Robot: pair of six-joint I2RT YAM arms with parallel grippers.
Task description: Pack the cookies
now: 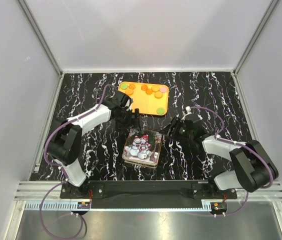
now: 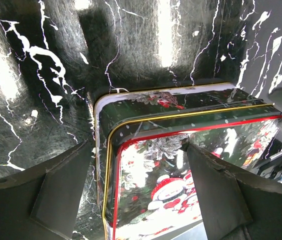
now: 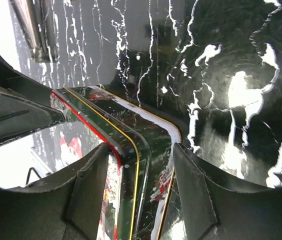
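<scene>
A black, white-veined table is seen with two containers on it. Toward the middle of its far edge an orange tray is laid, and the cookies are all held there: orange discs are clustered along the tray's far side with a pink one, a yellow one and a green one, and a further green one is set near its near right corner. Nearer the middle of the table a closed tin with snowmen on its lid is placed; its contents are hidden by the lid. The left gripper is poised between tray and tin, over the tin's far edge, its fingers spread wide, one over the lid and one out over the table. The right gripper is held at the tin's far right corner, and the rim is straddled closely by its fingers; whether it is pinched cannot be told. The cookies are well apart from both sets of fingers.
</scene>
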